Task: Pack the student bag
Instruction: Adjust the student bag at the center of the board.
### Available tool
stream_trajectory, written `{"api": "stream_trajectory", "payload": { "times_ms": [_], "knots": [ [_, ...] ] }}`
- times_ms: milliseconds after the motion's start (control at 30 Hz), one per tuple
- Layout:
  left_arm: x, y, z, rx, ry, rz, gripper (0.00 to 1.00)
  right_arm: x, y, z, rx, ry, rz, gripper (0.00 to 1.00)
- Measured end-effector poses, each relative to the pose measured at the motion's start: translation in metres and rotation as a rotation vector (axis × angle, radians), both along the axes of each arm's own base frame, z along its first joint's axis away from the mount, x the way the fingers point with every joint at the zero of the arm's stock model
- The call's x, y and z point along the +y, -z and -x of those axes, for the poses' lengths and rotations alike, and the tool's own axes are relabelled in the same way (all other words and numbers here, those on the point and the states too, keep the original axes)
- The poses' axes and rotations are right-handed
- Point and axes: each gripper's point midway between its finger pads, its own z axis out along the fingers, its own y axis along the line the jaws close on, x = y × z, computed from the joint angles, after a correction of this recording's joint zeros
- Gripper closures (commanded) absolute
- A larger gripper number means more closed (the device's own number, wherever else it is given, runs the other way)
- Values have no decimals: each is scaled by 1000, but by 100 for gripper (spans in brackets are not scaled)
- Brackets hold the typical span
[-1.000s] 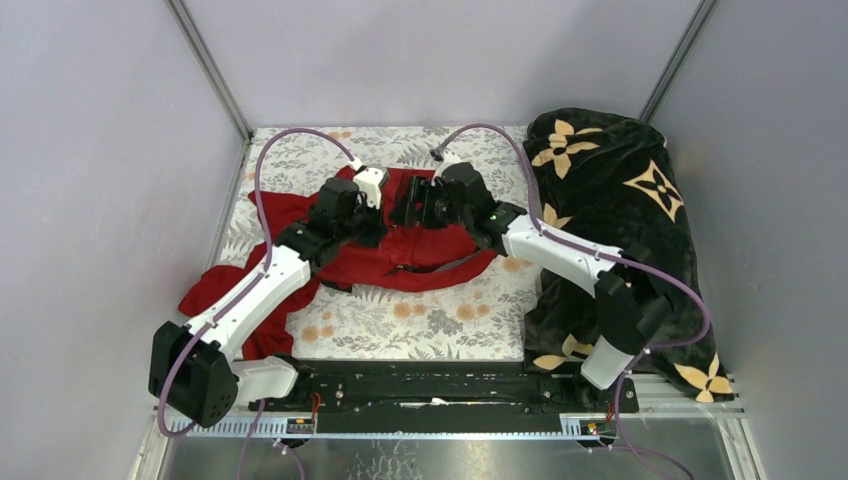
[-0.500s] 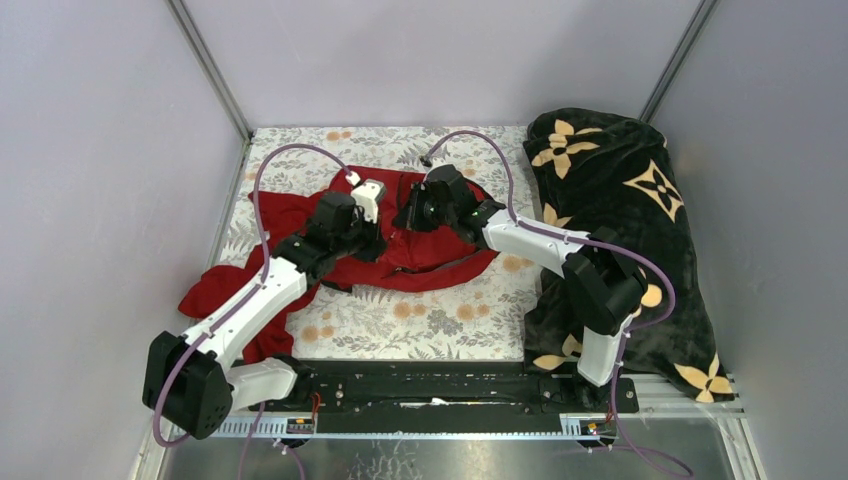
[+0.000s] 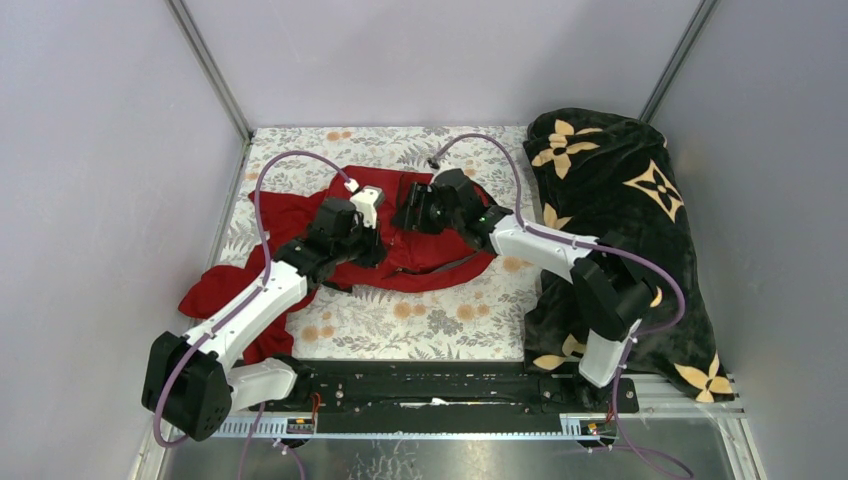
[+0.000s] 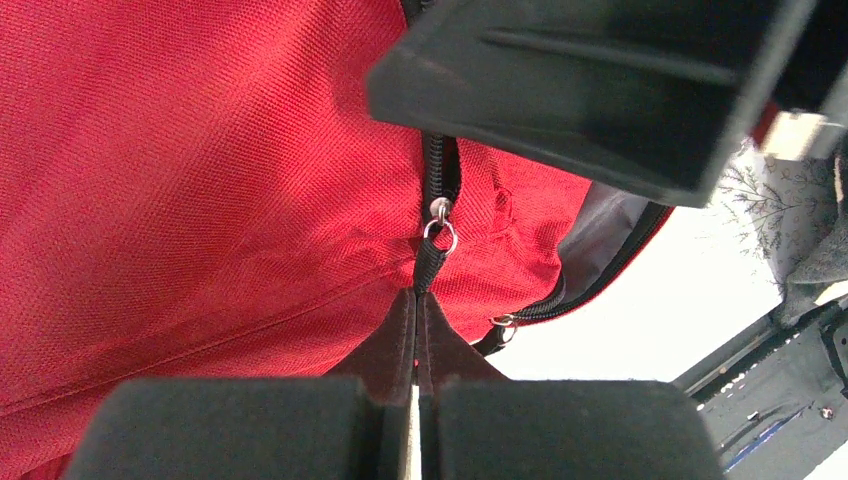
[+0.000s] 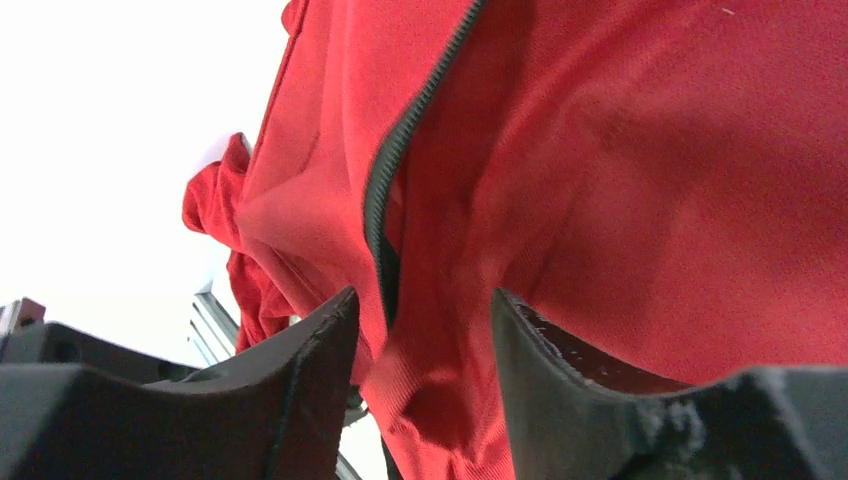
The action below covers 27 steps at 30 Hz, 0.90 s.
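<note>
Pulling nearer over the last second, the left pincer [image 4: 415, 330] stays clenched on the zipper pull [image 4: 428, 262]; right pincer [image 5: 420, 330], released, straddles the backpack [image 3: 425, 240] mid-table; opening seems underway.

Student bag [image 3: 425, 250]: dark-red woven fabric, laid flat and rumpled at mid-table on the floral cover. Black zipper [image 4: 438, 175] with metal ring pull seen; grey lining [image 4: 600, 225] exposed at a partly opened seam.

A black blanket [image 3: 620, 230] with tan flower motifs lies heaped along the right side of the frame. A floral-patterned sheet [image 3: 410, 320] covers the bench centre.
</note>
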Motion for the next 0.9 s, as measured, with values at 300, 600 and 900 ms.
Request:
{"api": "stream_trajectory", "payload": {
  "times_ms": [300, 600, 900],
  "knots": [
    [2, -13, 3, -34, -3, 13, 100, -51, -30, 0, -109, 167, -6, 36],
    [5, -35, 9, -95, 4, 40, 100, -39, -38, -34, -94, 161, -5, 36],
    [10, -49, 18, -129, 0, 54, 100, -17, -14, -42, -18, 90, 60, 41]
  ]
}}
